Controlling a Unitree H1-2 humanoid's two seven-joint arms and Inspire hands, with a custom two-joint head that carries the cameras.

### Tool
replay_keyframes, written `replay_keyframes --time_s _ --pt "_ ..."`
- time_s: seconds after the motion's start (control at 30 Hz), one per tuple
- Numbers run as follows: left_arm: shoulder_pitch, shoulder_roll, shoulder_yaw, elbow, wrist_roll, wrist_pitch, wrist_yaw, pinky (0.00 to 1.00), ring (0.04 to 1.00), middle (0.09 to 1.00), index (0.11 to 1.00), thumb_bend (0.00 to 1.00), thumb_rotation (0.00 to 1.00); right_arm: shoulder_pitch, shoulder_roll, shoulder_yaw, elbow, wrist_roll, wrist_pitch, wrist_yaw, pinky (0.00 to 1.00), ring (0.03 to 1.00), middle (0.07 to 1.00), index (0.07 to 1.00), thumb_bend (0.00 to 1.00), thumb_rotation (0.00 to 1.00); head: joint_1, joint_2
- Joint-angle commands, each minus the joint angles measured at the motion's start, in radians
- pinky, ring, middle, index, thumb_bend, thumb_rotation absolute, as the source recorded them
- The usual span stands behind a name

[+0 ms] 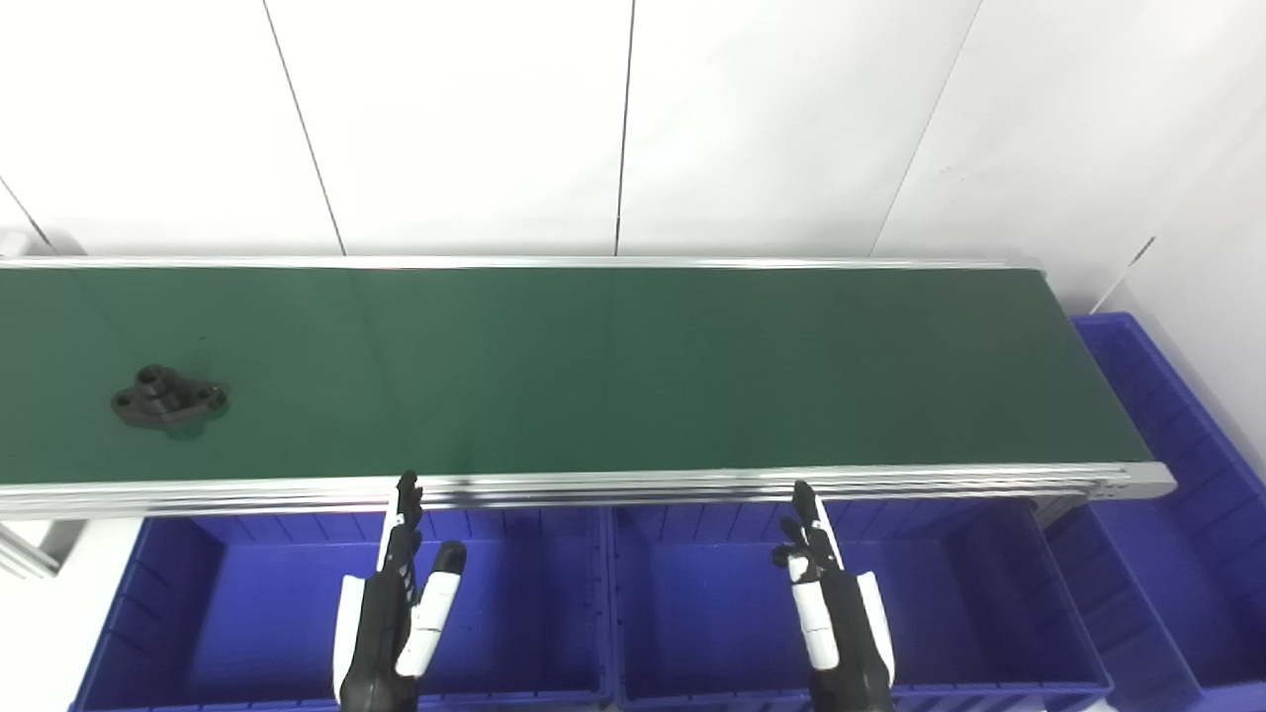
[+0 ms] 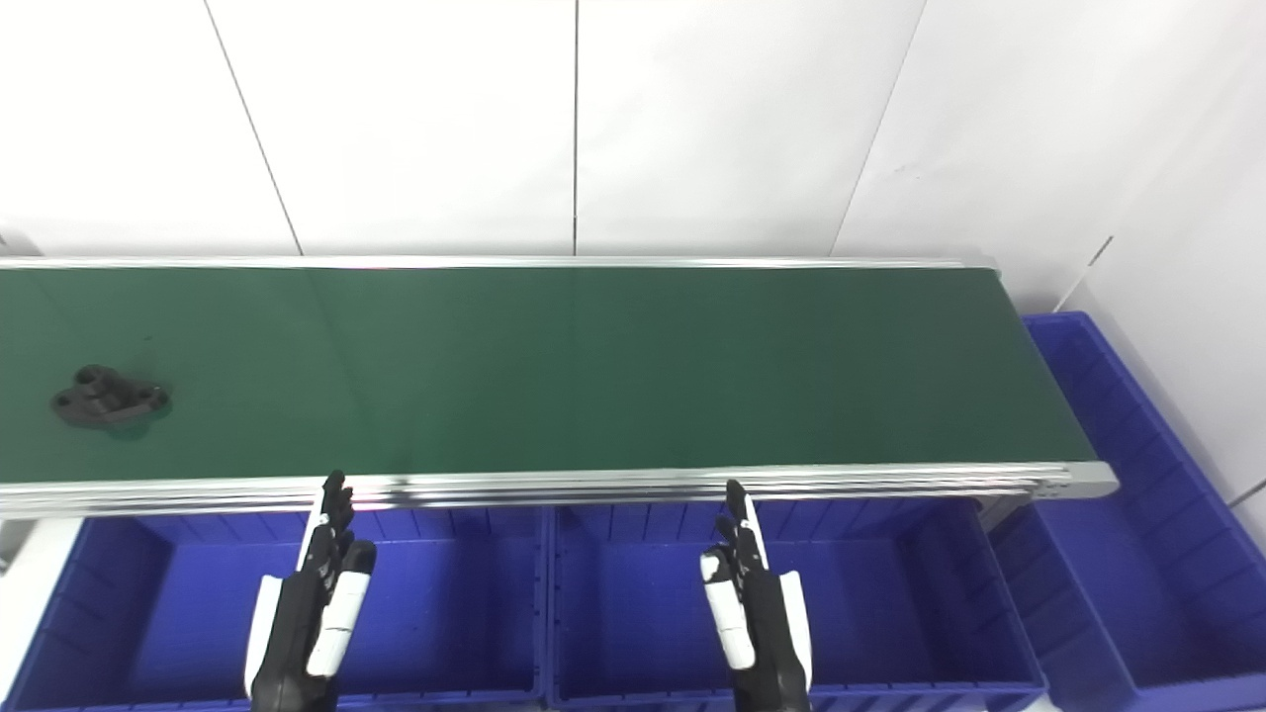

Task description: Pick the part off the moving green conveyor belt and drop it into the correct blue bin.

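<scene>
While the black part [image 1: 168, 395] rides the green belt [image 1: 633, 376] at nine o'clock,
I see my left hand [image 1: 396, 613] and right hand [image 1: 836, 613] over blue bins [image 1: 514, 603], fingers spread, empty.

Green belt [image 1: 613, 366] — blue bins [image 1: 178, 593]

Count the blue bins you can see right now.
3. The left bin sits below the belt under the left hand, the middle bin under the right hand, the end bin past the belt's right end. More may be out of frame.

Matt green conveyor belt [image 1: 633, 366] in bright, brushed-looking metal rails [image 1: 593, 487]; glossy blue plastic bins [image 1: 712, 603]; matt black part [image 1: 168, 396], probably moulded plastic.
</scene>
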Motion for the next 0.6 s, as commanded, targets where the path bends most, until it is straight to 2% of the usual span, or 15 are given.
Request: replay_keyframes --time_s 0.0,0.17,0.37,0.5,0.57 --pt "-0.018 -0.004 -0.001 -0.017 -0.001 -0.039 0.013 1.0 1.0 1.0 1.0 0.55 0.94 0.011 0.019 -0.002 -0.049 0.015 -0.003 -0.004 0.9 0.943 0.975 0.98 0.86 1.0 0.001 0.001" --pt "-0.021 0.0 0.002 -0.016 -0.01 -0.048 0.011 1.0 1.0 1.0 1.0 0.58 0.94 0.021 0.015 0.01 -0.052 0.017 -0.02 0.01 0.93 0.948 0.977 0.982 0.86 0.99 -0.001 0.007" --pt "-0.014 -0.002 -0.002 -0.022 -0.01 -0.039 0.006 1.0 1.0 1.0 1.0 0.55 0.94 0.005 -0.003 0.022 -0.036 -0.035 -0.046 0.01 0.94 0.959 0.982 0.988 0.84 1.0 0.011 0.01" --pt "-0.013 -0.003 -0.002 -0.015 -0.006 -0.044 0.011 1.0 1.0 1.0 1.0 0.58 0.95 -0.005 -0.034 0.045 -0.003 -0.148 -0.111 -0.015 0.9 0.951 0.977 0.974 0.83 1.0 0.011 0.002" --pt "-0.011 -0.004 -0.004 -0.017 -0.002 -0.041 0.011 1.0 1.0 1.0 1.0 0.59 0.95 -0.01 -0.044 0.053 0.008 -0.17 -0.128 -0.018 0.91 0.954 0.98 0.969 0.84 1.0 0.014 -0.006"
